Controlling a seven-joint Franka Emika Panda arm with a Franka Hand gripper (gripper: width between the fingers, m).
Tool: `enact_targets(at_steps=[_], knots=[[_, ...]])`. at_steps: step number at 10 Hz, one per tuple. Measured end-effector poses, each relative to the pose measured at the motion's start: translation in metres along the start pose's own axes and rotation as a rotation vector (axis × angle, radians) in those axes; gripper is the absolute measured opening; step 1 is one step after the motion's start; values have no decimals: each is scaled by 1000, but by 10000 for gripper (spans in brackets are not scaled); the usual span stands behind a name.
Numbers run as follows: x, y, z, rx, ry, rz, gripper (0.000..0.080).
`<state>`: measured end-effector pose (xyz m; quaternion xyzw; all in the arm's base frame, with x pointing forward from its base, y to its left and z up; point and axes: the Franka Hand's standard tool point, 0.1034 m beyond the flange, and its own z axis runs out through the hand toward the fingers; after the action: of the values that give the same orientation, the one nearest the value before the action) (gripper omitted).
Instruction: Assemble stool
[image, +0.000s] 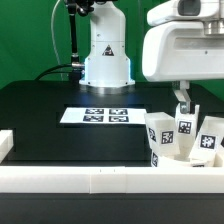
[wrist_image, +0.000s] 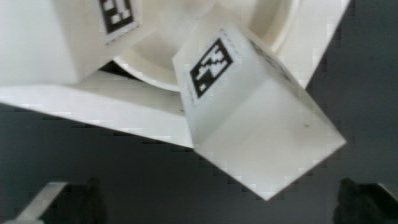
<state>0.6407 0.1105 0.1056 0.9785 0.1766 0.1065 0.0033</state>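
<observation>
The stool's white parts are heaped at the exterior view's right, against the front rail. Three blocky legs with black-and-white tags show there: one (image: 158, 138), a second (image: 184, 131) and a third (image: 206, 142). My gripper (image: 182, 101) hangs open just above the middle one. In the wrist view a tagged leg (wrist_image: 249, 110) lies tilted, its lower corner pointing into the gap between my fingertips (wrist_image: 68, 205). Nothing is held by the gripper (wrist_image: 217, 207). Behind that leg curves the rim of the round seat (wrist_image: 294, 35). Another leg's tag (wrist_image: 116, 14) shows at the frame edge.
The marker board (image: 105, 116) lies flat on the black table in front of the robot's base (image: 106, 55). A long white border rail (image: 90, 181) runs along the front, with another rail (image: 5, 146) at the exterior view's left. A rail corner (wrist_image: 89, 105) lies beside the tilted leg.
</observation>
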Motion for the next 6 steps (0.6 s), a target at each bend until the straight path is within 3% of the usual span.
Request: enact_targets(at_steps=[4, 6], knots=[[-2, 9, 0, -31, -19, -297, 648], [-2, 4, 0, -39, -29, -465, 648]])
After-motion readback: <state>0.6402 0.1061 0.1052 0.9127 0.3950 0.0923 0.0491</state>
